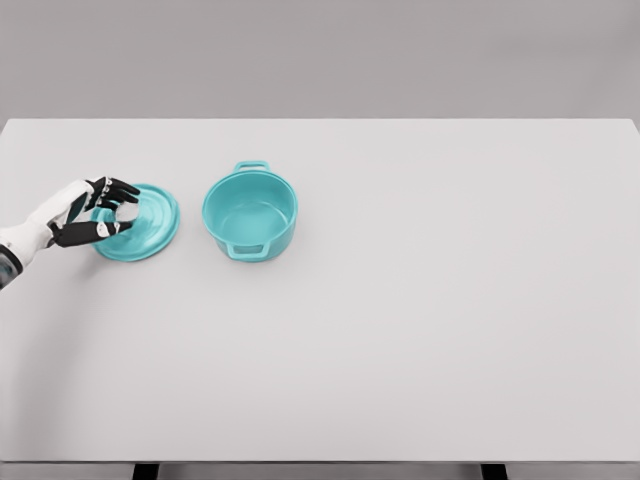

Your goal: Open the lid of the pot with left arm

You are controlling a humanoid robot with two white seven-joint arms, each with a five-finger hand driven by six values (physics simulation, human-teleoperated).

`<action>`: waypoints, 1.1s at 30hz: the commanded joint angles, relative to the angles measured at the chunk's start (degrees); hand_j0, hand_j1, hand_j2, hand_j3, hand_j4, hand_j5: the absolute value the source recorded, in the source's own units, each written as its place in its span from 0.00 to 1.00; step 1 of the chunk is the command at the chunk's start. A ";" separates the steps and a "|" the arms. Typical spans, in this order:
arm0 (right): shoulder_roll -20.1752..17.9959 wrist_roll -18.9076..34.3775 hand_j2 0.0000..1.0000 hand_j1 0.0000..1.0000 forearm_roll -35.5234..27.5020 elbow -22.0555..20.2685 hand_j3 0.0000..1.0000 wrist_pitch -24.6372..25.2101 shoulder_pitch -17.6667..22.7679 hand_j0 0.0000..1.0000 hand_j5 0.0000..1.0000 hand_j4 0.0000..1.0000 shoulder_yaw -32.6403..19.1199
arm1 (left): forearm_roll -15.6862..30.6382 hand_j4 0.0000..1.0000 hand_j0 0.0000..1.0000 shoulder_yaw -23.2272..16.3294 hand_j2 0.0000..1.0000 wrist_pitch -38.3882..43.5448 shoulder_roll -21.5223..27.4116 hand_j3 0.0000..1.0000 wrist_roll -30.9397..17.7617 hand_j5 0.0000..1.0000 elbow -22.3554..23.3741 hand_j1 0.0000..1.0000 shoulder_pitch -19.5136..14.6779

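Head view | lid (140, 222) under left hand (100, 210) | beside pot (250, 213)

Lid knob (124, 212) behind fingers (118, 188)

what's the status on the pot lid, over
Left robot hand over the lid, fingers around its knob. Lid off, flat on the table left of the open pot. Right arm out of view. Nothing in the way.
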 commanded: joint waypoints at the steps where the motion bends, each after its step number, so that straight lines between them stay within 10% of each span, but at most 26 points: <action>1: 0.00 0.00 1.00 1.00 -0.03 0.01 1.00 -0.08 0.00 1.00 1.00 1.00 0.00 | 0.25 0.75 0.75 -0.05 0.75 0.02 0.09 0.75 0.02 0.75 -0.02 0.75 0.00; 33: 0.00 0.00 1.00 1.00 -0.03 0.01 1.00 -0.08 0.00 1.00 1.00 1.00 0.00 | -0.02 1.00 1.00 0.04 1.00 0.02 0.18 1.00 0.02 1.00 -0.11 1.00 0.00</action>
